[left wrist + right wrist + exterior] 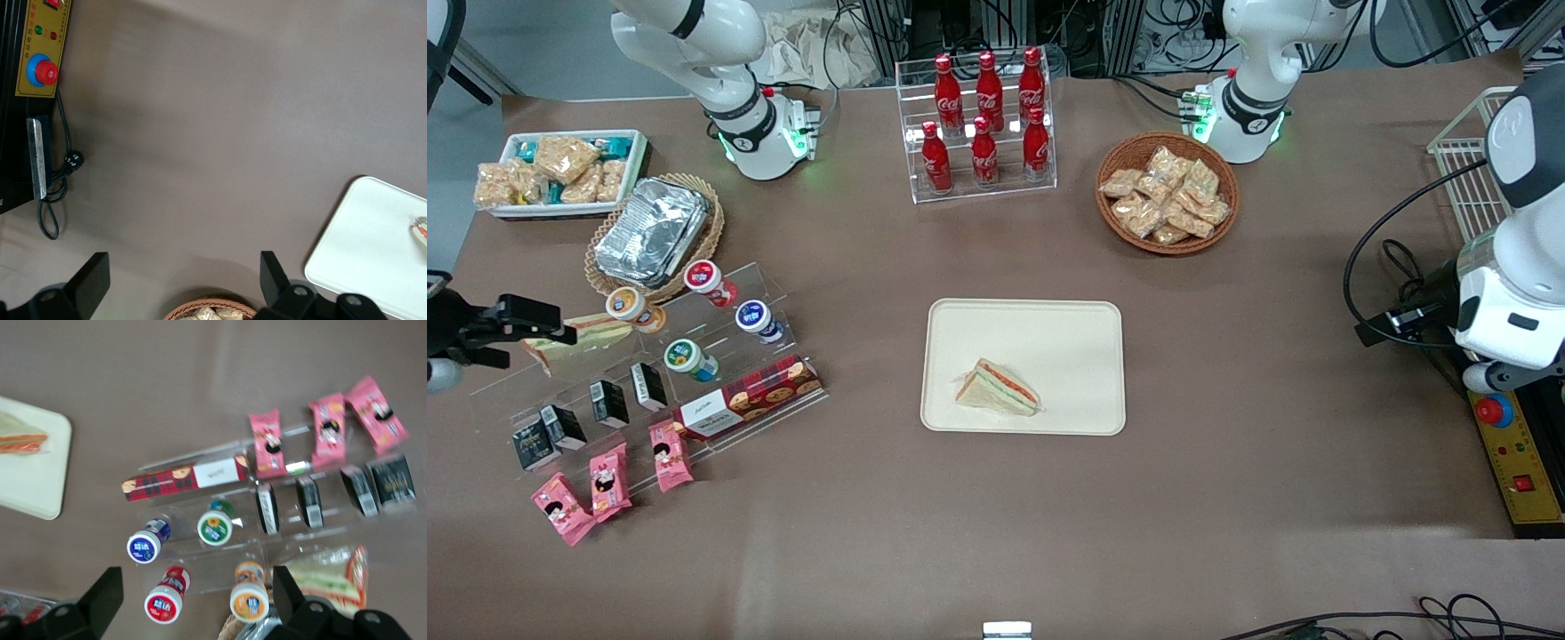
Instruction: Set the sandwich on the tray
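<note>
The sandwich (998, 388), a wrapped white-bread wedge with orange and green filling, lies on the cream tray (1067, 338), in the part of it nearest the front camera. Both also show in the right wrist view, sandwich (20, 439) on tray (37, 483), and in the left wrist view the tray (373, 260) shows with a sliver of the sandwich (420, 230). My right gripper (529, 333) is open and empty, well away from the tray, above the acrylic shelf at the working arm's end of the table. In its wrist view the gripper (193, 600) hangs over the yoghurt cups.
A second wedge sandwich (578, 342) lies on the acrylic shelf (649, 373) beside my gripper, with yoghurt cups (694, 360), a cookie box (747, 400), black boxes and pink packets (609, 480). A foil container in a wicker basket (654, 233), a white snack bin (560, 173), a cola rack (983, 124) and a snack basket (1167, 191) stand farther back.
</note>
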Controlling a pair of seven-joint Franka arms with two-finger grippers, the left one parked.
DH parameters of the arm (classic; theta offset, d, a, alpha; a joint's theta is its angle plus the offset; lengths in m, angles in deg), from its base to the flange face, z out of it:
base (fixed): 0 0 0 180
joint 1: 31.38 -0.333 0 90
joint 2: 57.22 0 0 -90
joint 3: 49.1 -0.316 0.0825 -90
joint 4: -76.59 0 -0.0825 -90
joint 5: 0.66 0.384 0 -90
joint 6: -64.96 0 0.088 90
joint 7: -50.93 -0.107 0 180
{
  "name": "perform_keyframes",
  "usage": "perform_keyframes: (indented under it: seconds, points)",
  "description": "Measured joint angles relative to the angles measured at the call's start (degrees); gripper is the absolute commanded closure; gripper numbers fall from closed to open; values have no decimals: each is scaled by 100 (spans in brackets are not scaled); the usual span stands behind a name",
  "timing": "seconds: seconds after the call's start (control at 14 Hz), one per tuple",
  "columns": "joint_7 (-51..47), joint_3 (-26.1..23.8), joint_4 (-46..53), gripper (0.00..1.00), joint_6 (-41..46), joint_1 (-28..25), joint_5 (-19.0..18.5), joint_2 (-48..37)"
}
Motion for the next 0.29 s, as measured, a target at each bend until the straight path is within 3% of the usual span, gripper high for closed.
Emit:
perform_keyframes:
  seconds: [0.29]
  points:
    - [-484, 53, 1, 0, 15, -17, -137, -43]
